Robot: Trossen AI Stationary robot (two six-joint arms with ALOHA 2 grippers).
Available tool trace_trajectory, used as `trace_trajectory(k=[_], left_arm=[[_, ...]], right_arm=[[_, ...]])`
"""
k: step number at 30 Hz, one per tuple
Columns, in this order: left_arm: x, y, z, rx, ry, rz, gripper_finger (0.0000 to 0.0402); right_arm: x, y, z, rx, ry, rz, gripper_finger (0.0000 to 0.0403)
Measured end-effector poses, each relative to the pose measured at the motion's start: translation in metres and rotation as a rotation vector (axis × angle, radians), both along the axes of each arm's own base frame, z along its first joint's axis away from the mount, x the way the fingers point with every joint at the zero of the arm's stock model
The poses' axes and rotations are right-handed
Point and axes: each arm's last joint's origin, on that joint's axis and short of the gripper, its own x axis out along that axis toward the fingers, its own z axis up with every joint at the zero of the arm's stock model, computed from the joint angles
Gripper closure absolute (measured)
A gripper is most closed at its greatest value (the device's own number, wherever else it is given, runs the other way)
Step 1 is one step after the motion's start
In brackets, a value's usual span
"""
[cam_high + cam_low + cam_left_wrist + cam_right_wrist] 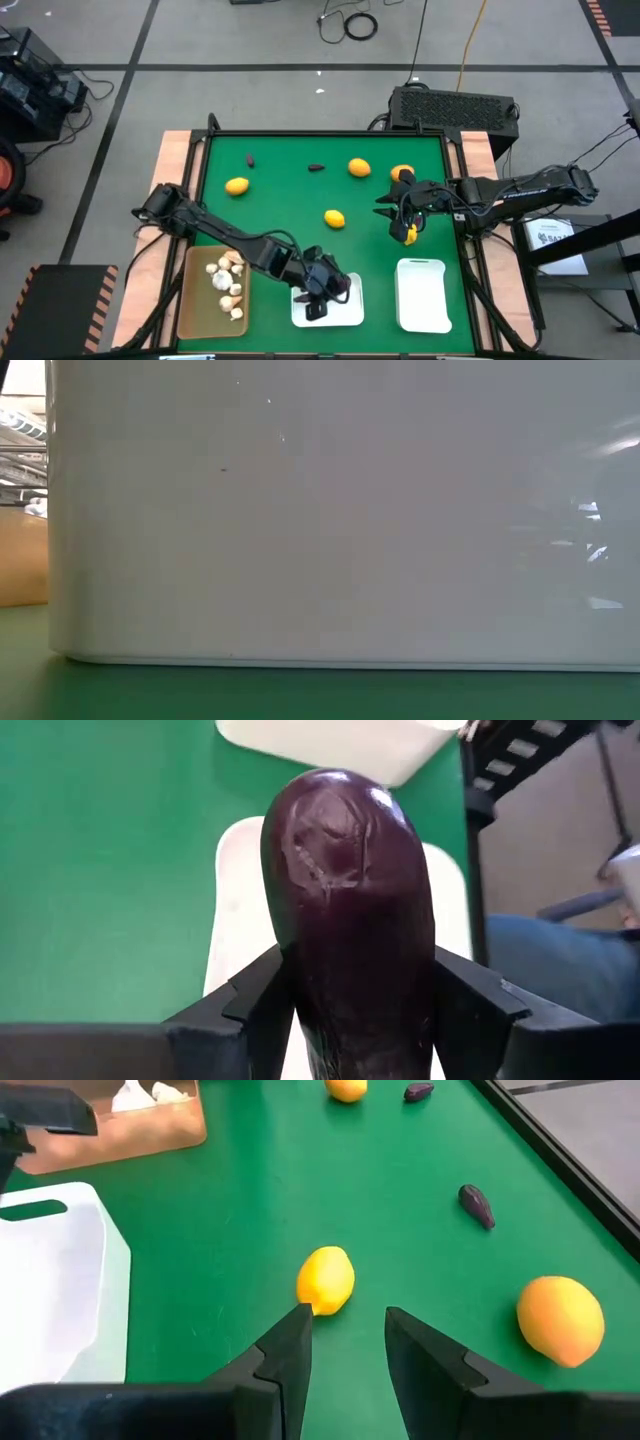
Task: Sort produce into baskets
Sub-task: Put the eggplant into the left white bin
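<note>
My left gripper (322, 298) is over the middle white basket (345, 312), shut on a dark purple piece of produce (350, 900). My right gripper (347, 1320) stands open above the table's right half (390, 212), nothing between its fingers. A yellow fruit (325, 1280) lies on the cloth just ahead of it. The tan basket (195, 300) at the near left holds several whitish bulbs (228, 280). On the far half lie two small purple pieces (317, 167) (249, 158) and orange and yellow fruits (360, 167) (237, 185) (402, 173). My left gripper pinches the purple piece's two long sides (290, 970) between its two fingers (470, 1000). The rounded end (340, 810) sticks out ahead of the fingers. The fingers come slanting down from the table's left. The piece is held over the middle white basket (235, 920).
A second white basket (422, 295) stands at the near right, with nothing showing in it. A white basket wall (340, 510) fills the low view, with the tan basket (20, 560) beside it. A black box (455, 105) sits beyond the far edge.
</note>
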Motion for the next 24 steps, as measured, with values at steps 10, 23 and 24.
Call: trace_trajectory(k=[10, 23, 24], left_arm=[[0.012, -0.005, -0.039, 0.024, 0.085, -0.018, 0.0205], [0.015, -0.004, -0.041, 0.042, 0.056, -0.075, 0.0205], [0.015, -0.004, -0.041, 0.047, 0.056, -0.084, 0.0205]], right_arm=[[0.0, 0.0, 0.0, 0.009, -0.004, -0.006, 0.0285], [-0.002, 0.0, -0.002, 0.061, 0.02, -0.047, 0.0285], [-0.003, 0.0, -0.003, 0.068, 0.029, -0.054, 0.0285]])
